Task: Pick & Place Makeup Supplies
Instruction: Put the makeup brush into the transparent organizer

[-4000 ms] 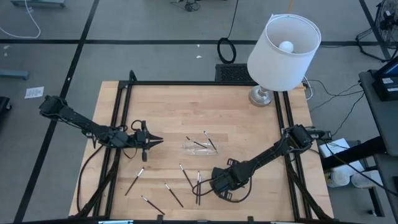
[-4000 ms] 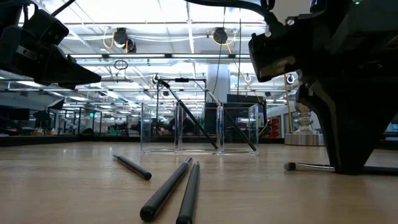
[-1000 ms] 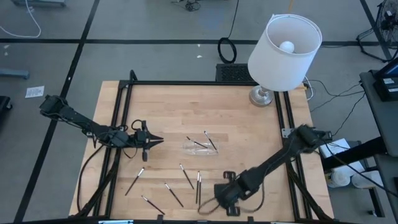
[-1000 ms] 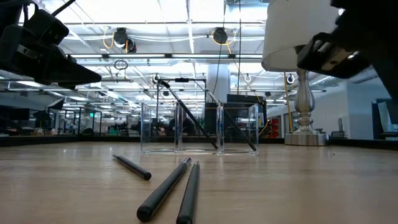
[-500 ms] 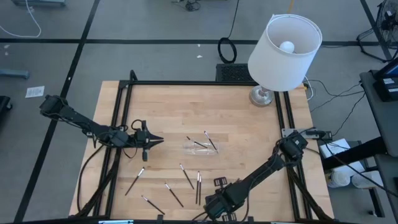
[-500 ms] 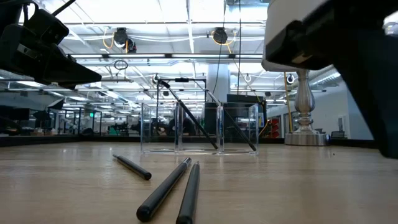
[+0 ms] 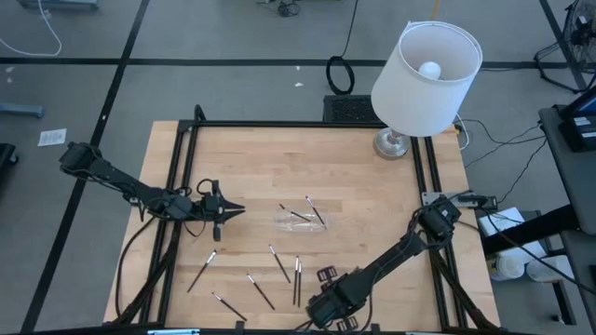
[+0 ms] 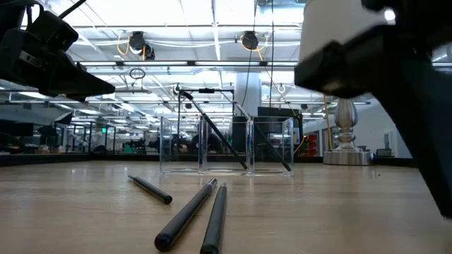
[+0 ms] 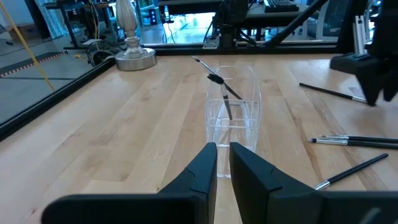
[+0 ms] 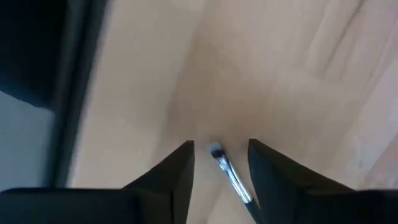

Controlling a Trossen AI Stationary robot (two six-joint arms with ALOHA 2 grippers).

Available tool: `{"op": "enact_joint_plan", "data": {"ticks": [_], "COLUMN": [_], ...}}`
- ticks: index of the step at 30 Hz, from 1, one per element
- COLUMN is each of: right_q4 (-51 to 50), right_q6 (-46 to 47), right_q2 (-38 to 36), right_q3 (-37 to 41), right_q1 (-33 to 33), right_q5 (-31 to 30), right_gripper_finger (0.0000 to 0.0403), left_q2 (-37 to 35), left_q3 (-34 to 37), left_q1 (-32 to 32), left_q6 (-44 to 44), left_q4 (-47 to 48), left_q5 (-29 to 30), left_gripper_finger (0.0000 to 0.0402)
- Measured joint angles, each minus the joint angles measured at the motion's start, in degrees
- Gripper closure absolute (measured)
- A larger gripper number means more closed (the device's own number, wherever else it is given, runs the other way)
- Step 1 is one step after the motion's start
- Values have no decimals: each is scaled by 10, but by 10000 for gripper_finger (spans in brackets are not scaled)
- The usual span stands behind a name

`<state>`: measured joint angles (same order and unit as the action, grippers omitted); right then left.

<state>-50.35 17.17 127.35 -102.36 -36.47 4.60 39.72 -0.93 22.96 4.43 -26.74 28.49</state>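
Several makeup supplies, thin dark sticks with pale ends, lie flat on the wooden table (image 7: 372, 186): two (image 7: 297, 277) near the middle front, others (image 7: 202, 271) toward the left. Two more sticks (image 9: 214, 78) lean in the small clear tray (image 7: 298, 220). My right gripper (image 7: 326, 314) points down by the near edge, open. In its wrist view its fingers (image 10: 180, 168) stand on either side of a stick's silvery end (image 10: 217, 154); whether they touch it does not show. My left gripper (image 9: 222, 148) waits level at the left, facing the tray, a narrow slit between its fingers.
A white-shaded lamp (image 7: 424, 70) stands at the far right corner on a silver base (image 7: 391, 144). Black frame rails (image 7: 177, 186) run along the table's left and right sides. Bare wood lies between the tray and the lamp.
My right gripper has gone toward the table's near edge and a little to the left, tipping more steeply downward; its arm now fills the right of the low view. The sticks and the tray have stayed where they were, except the stick that lay at the right of the low view, which is gone from there.
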Motion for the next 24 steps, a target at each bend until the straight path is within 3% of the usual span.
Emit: {"op": "enact_joint_plan", "data": {"ticks": [24], "right_q4": [12], "right_q6": [-9], "right_q2": [-2], "right_q3": [52], "right_q1": [1], "right_q5": [-1], "right_gripper_finger": [381], "left_q2": [0], "left_q3": [0], "left_q1": [0], "left_q6": [-2], "left_q4": [0], "left_q5": [0], "left_gripper_finger": [350]}}
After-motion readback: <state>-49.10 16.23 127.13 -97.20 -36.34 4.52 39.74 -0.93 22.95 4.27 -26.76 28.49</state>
